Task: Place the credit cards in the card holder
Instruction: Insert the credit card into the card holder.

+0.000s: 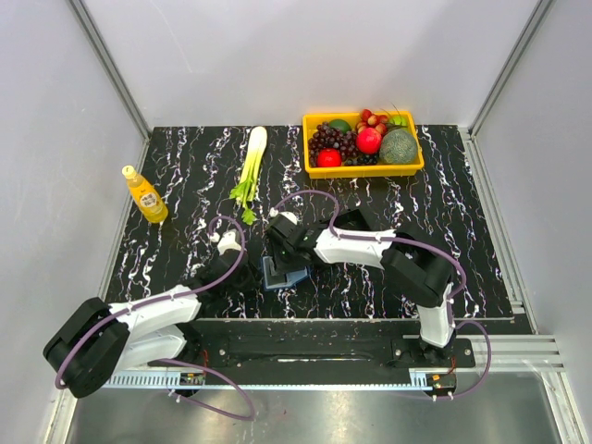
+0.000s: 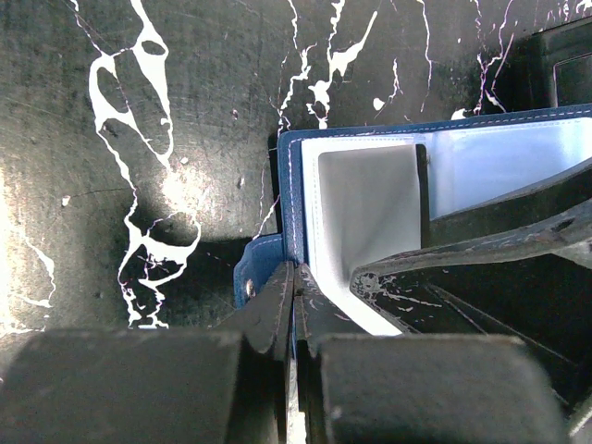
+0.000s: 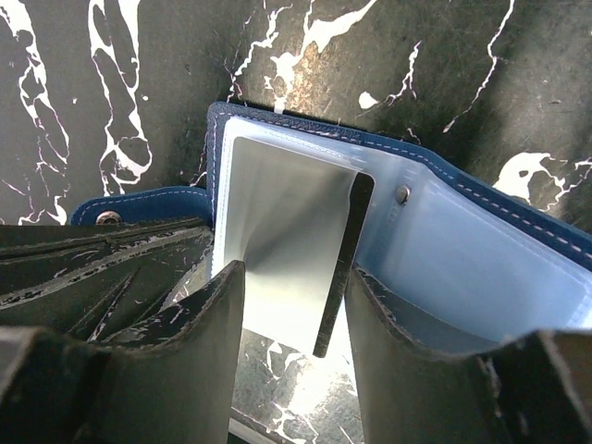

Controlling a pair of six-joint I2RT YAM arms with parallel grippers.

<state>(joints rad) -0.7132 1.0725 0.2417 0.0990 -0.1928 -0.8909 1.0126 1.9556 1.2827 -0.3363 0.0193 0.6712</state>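
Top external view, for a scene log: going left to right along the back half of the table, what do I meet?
Bottle → celery → fruit basket.

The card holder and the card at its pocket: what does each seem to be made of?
Card holder: navy leather or imitation, matt, with pale stitching and a metal snap; inner pockets look like clear soft plastic. Card: grey, satin sheen, probably plastic, possibly metal.
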